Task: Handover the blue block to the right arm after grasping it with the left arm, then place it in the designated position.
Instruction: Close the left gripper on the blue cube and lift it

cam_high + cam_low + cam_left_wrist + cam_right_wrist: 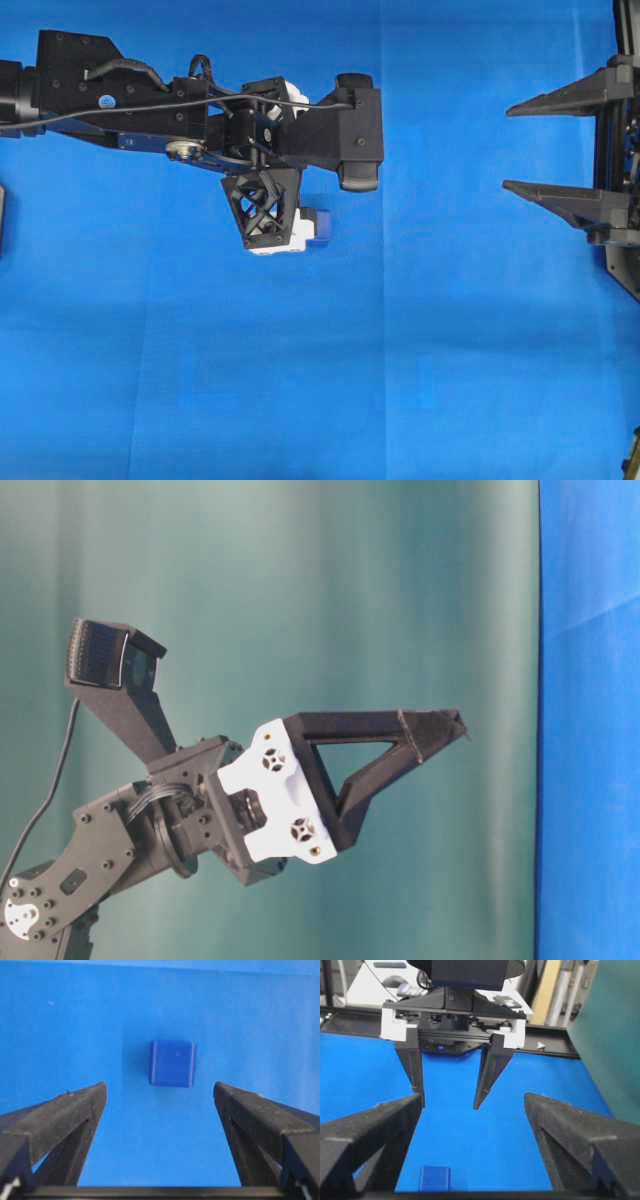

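Observation:
The blue block (172,1063) lies flat on the bright blue cloth, a small dark cube seen past the fingertips of my left gripper (160,1091). That gripper is open, points down at the cloth and hangs above it, with the block centred on its gap but touching neither finger. From overhead the block (322,226) peeks out beside the white bracket of the left arm (200,110). My right gripper (506,148) waits open and empty at the right edge. In its wrist view the block (434,1178) sits low, and the left gripper (449,1104) faces it from beyond.
The blue cloth (400,380) covers the whole table. A green backdrop (300,580) stands behind it. A black rail (555,1047) and lab clutter lie past the far edge. A dark object (2,215) shows at the left edge.

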Action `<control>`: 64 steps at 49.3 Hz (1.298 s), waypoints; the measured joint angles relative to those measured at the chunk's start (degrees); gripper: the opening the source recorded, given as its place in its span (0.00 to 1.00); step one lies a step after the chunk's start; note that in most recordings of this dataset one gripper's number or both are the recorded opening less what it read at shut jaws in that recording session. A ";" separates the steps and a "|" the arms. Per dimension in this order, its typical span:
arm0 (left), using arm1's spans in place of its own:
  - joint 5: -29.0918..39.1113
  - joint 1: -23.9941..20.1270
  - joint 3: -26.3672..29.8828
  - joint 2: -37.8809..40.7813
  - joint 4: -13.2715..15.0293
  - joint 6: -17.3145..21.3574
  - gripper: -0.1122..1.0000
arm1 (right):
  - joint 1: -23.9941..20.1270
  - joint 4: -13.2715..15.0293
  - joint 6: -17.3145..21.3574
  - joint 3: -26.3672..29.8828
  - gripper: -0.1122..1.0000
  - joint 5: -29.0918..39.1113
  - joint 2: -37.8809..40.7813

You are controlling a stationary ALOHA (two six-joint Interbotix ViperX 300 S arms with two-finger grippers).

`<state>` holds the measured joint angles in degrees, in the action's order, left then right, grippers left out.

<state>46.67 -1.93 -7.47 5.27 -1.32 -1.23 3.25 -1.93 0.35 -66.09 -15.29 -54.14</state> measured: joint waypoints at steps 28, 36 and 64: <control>-10.37 0.53 -6.50 1.85 0.00 -0.44 0.92 | 0.00 0.09 0.00 0.00 0.97 0.00 0.26; -16.88 0.88 -10.20 2.99 0.00 -0.88 0.92 | 0.00 0.00 0.00 0.00 0.97 0.00 0.35; -26.63 0.88 -12.83 11.69 0.00 -0.44 0.92 | 0.00 -0.18 0.00 0.00 0.97 0.00 1.05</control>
<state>20.04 -1.05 -20.30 16.96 -1.32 -1.67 3.25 -2.11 0.35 -66.09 -15.29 -53.09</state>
